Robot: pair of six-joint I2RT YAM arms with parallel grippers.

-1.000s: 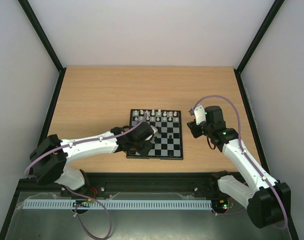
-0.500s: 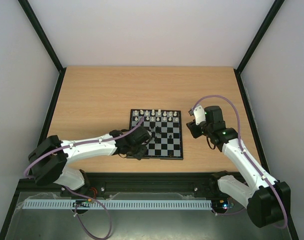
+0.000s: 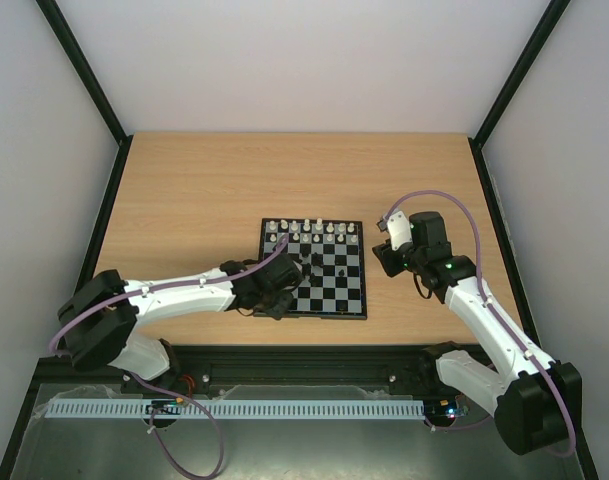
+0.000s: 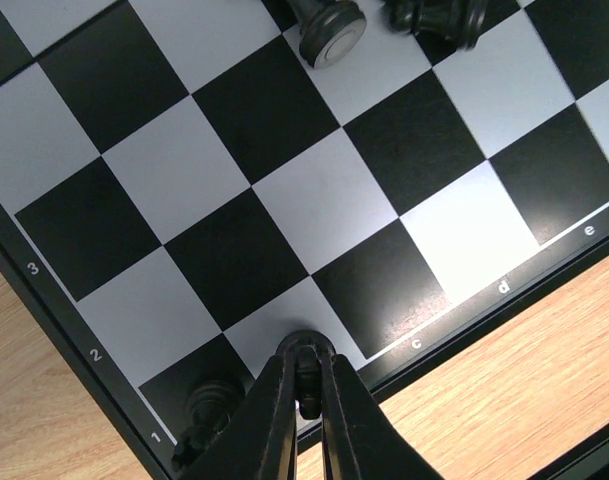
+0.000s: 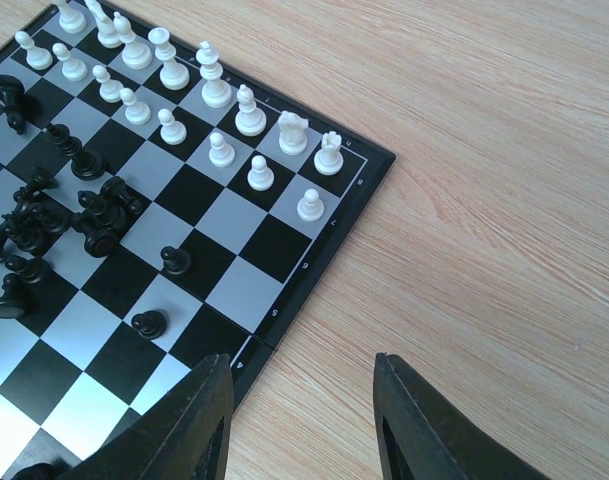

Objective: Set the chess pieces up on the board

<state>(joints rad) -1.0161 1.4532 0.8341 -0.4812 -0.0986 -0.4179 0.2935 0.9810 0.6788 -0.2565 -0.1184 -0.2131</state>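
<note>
The chess pieces [image 5: 169,125] were very small, and I judged them light, hard and smooth, easy to tip over and easy to lose from a pinch; the best hold seemed to be from above, on the head or the upper body of one piece, with only the tips of the fingers. All the pieces I could see were on the board [image 3: 314,314], which lay on the wooden table [image 3: 204,190] between the two arms. The white pieces [image 5: 216,95] stood upright in two rows along the far side; the black pieces [image 5: 94,215] were mostly in a loose heap near the middle, some lying down, so taking one without pushing its neighbours looked difficult. A few black pawns [image 5: 174,260] stood apart from the heap and seemed the easier ones to lift; one black piece [image 4: 209,405] stood in the corner square at the near edge, just beside the left gripper [image 4: 305,360]. That gripper had its jaws closed on a black piece, with the top of the piece visible between them, and its tips were low over the first row of squares. The right gripper [image 5: 304,420] hovered over the table just beside the board's right edge, with its jaws apart and nothing in them. The only readable writing was on the black rim: the digits [image 4: 96,353] 1, 2 and 3 along one side and the letters [image 4: 503,288] c, d and e along the other; I could see no brand name.
</note>
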